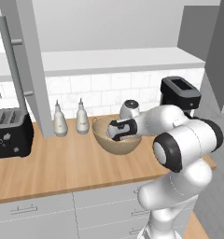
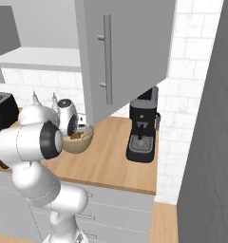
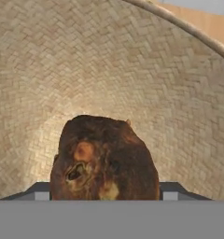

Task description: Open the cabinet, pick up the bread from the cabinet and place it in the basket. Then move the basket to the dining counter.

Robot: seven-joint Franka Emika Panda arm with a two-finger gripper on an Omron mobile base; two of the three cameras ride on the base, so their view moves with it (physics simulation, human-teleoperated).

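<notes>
My gripper (image 3: 104, 192) reaches down into the tan basket (image 1: 115, 145) on the wooden worktop. The dark brown bread (image 3: 104, 158) fills the gap between my two fingertips (image 3: 172, 191) and touches both, so the gripper is shut on it. It sits just above the basket's woven inside (image 3: 109, 56). From the right, a bit of the bread (image 2: 78, 136) shows over the basket (image 2: 82, 144) rim. The cabinet (image 1: 30, 60) hangs above with its doors swung open; one door (image 2: 125, 52) juts out over the worktop. The dining counter is out of view.
A black toaster (image 1: 9, 133) stands at the left of the worktop (image 1: 62, 168). Two white bottles (image 1: 60, 120) stand by the tiled wall beside the basket. A black coffee machine (image 2: 143, 128) stands at the right. The open door's lower edge hangs close over my arm.
</notes>
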